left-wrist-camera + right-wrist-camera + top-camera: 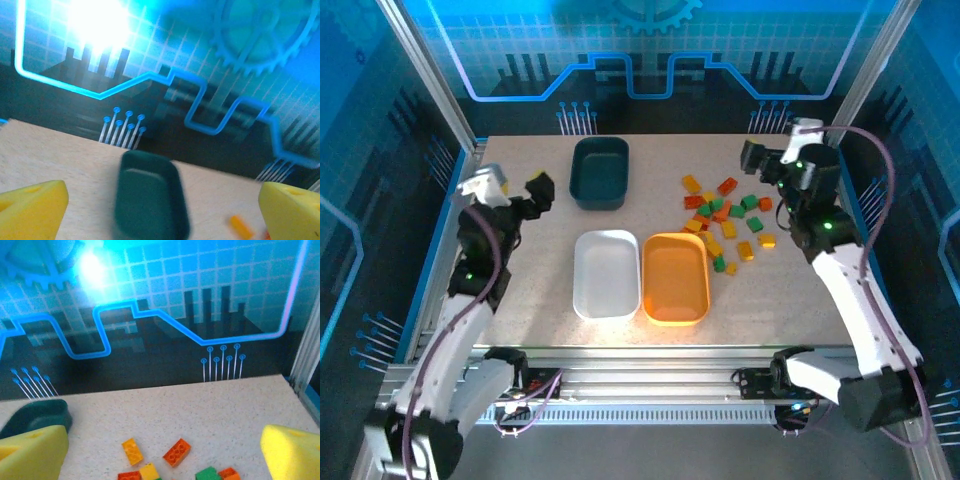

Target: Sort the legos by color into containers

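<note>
1. On the right half of the table, the bricks lie in a loose scatter of red-orange, yellow-orange and green. None is in a tub yet. The scatter sits just beside the orange tub, within easy reach of the right arm.
2. All three tubs stand empty and open-topped, so a brick can simply be dropped in from above. The dark teal tub is toward the back. The white tub and the orange one sit side by side near the front, almost touching.
3. Above the back edge of the scatter the right claw hangs with its yellow fingers spread wide and nothing between them, probably poised for a first pick.
4. Left of the teal tub the left claw hovers, likewise wide open and empty, well apart from the bricks.
5. The bricks look small, hard-edged and glossy. The tubs are smooth plastic with rounded corners and shallow walls, and the table is pale, speckled and matt.
</note>
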Available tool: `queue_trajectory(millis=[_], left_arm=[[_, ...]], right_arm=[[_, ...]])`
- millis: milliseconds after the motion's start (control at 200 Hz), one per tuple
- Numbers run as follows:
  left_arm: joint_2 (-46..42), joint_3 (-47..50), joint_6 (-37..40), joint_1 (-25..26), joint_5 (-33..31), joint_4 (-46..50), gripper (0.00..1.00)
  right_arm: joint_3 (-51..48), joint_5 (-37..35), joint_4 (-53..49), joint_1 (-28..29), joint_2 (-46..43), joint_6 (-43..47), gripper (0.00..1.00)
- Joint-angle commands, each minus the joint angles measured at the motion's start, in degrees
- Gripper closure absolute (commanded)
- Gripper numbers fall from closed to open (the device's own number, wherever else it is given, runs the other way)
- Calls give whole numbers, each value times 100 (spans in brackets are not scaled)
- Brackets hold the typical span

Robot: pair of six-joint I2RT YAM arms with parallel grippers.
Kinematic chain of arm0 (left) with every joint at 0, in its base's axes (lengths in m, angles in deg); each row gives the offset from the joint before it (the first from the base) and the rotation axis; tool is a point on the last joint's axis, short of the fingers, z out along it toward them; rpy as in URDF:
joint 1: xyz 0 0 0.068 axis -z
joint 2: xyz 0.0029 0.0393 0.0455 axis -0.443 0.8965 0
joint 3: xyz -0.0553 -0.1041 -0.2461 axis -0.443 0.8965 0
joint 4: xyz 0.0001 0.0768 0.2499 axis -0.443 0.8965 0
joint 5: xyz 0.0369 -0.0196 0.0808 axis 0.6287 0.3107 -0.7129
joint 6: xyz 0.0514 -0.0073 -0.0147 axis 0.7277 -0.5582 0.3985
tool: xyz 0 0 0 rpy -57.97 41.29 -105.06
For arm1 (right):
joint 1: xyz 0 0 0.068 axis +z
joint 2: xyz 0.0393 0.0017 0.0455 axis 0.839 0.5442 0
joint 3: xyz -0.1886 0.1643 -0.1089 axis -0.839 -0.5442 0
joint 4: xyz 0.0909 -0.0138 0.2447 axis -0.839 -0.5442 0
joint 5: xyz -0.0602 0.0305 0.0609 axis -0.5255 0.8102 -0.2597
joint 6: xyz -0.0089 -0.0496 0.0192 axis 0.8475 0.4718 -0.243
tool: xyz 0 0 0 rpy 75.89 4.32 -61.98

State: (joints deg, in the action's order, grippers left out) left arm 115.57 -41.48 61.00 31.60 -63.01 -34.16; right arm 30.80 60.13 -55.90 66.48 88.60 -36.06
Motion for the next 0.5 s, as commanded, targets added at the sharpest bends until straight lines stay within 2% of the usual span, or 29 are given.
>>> queue_trajectory(millis=[0,35,100,235,330,390,495], left_arm=[[-550,697,-2425,-3,159,1019,1],[-778,1114,-2832,-28,147,766,1],[-987,1660,-2926,-60,612,430,2],[-822,1326,-2501,-10,1086,2083,24],[-307,900,-2160,174,1065,3300,34],[0,773,-2017,424,778,3827,35],[383,830,-1902,882,270,4137,35]], right_arm=[[-603,1110,-1745,-377,363,-969,5],[-646,1326,-1873,-360,466,-986,11],[-811,1729,-1971,-166,625,-871,19],[-1249,1491,-2249,815,703,-747,21],[-1496,1290,-2425,1434,804,-790,20],[-1613,1135,-2545,1700,901,-876,20],[-1796,952,-2535,1910,958,-1051,21]])
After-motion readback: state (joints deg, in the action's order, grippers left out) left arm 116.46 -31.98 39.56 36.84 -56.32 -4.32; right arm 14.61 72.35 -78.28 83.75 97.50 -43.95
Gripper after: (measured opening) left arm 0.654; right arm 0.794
